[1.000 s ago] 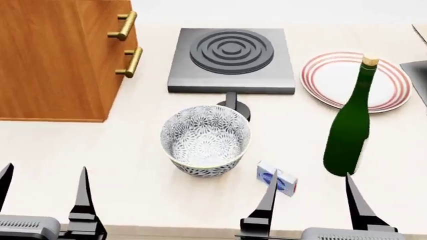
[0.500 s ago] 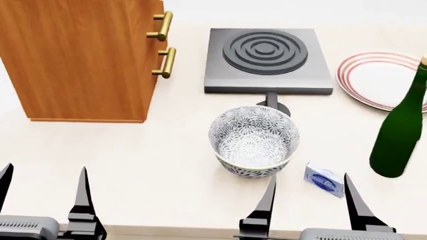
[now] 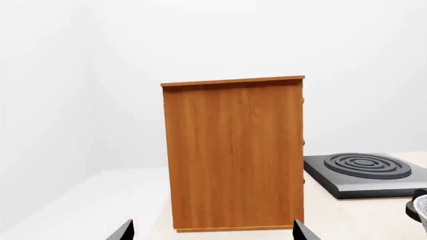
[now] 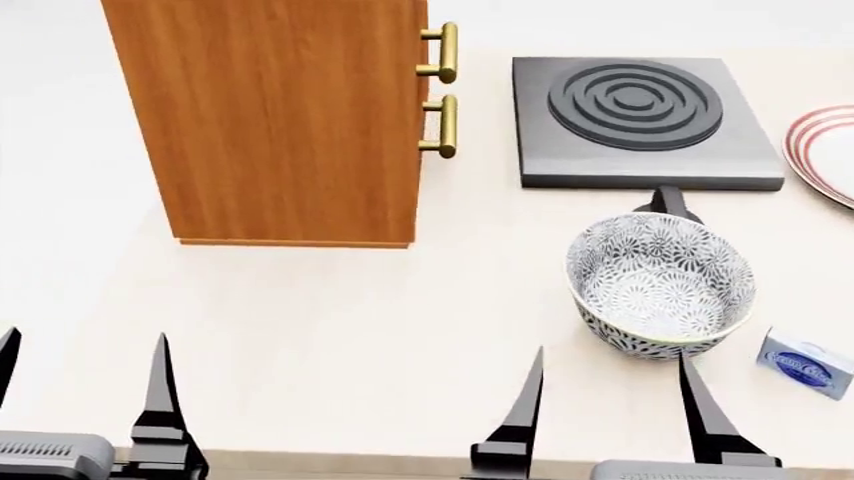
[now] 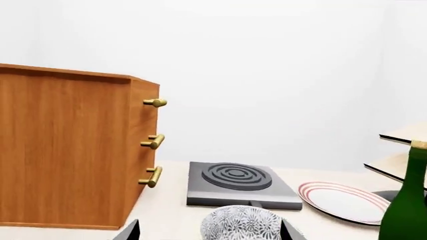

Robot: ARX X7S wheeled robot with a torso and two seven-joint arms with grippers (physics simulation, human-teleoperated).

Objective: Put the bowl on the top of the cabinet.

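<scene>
1. While nothing yet held, pictured with both arms low at the near edge of the pale counter point(image 4: 334, 340), task judged barely begun: grasp, lift and placement all still to do.
2. Largest in view, the cabinet point(image 4: 274, 120): tall, orange-brown wood grain, brass handles point(image 4: 445, 52) on the side facing the hob, standing upright on the counter toward the left; flat top edge seen bare in the left wrist view point(image 3: 233, 81).
3. Next, dark square hob point(image 4: 638, 118) with concentric rings, well right of the cabinet, a short dark tab at its near edge.
4. Then the bowl point(image 4: 661, 285): deep, grey floral pattern, upright on the counter just in front of the hob, well apart from the cabinet, untouched.
5. Left end effector point(image 4: 80, 380) spread wide, empty, over bare counter.
6. Right end effector point(image 4: 611, 395) likewise spread wide, empty, tips just short of the bowl.
7. Smallest, blue-and-white box point(image 4: 806, 362) lying right of the bowl.
</scene>
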